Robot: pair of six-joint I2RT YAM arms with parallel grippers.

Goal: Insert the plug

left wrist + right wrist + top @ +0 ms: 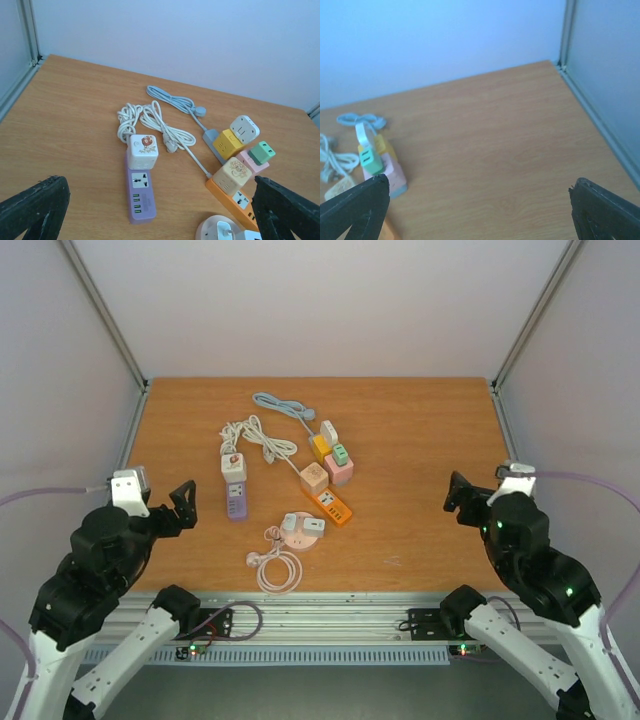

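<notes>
At table (70,115) centre, the white plug (170,145) lies near the purple power strip (140,194). It is probably light and rigid, with a limp cord (176,132): grip the body sides. Left gripper (183,507) and right gripper (458,502) stand wide, empty.

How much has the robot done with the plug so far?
Nothing looks done yet. The white plug lies loose on the table, in no socket. Nothing is in hand: the left gripper and right gripper are both open and empty, well away from it. Left to do: pick up the plug and push it into a socket, perhaps the free one on the purple strip.
</notes>
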